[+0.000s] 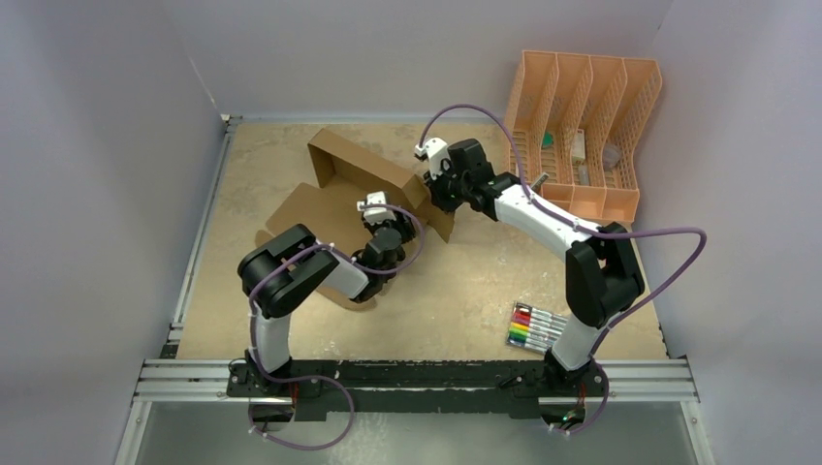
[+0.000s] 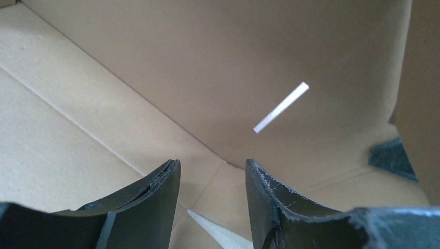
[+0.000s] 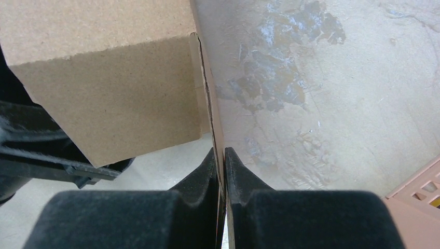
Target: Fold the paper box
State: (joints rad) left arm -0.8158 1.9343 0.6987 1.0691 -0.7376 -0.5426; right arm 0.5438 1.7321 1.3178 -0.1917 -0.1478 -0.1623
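The paper box [image 1: 361, 170] is brown corrugated cardboard, half raised in the middle of the table: one long wall stands up and a flat panel [image 1: 320, 208] lies in front of it. My left gripper [image 1: 372, 207] sits inside the box, over its floor near the corner crease [image 2: 155, 124]. It [image 2: 212, 166] is open, with nothing between the fingers. My right gripper [image 1: 432, 187] is at the wall's right end. It [image 3: 220, 153] is shut on a thin upright cardboard flap [image 3: 209, 104], edge-on between the pads, beside a folded wall [image 3: 114, 78].
A peach slotted organizer [image 1: 582, 126] with small items stands at the back right. A pack of coloured markers [image 1: 535, 326] lies near the front right, by the right arm's base. A metal rail [image 1: 417, 378] runs along the near edge. A corner of the organizer [image 3: 420, 194] shows beside the right gripper.
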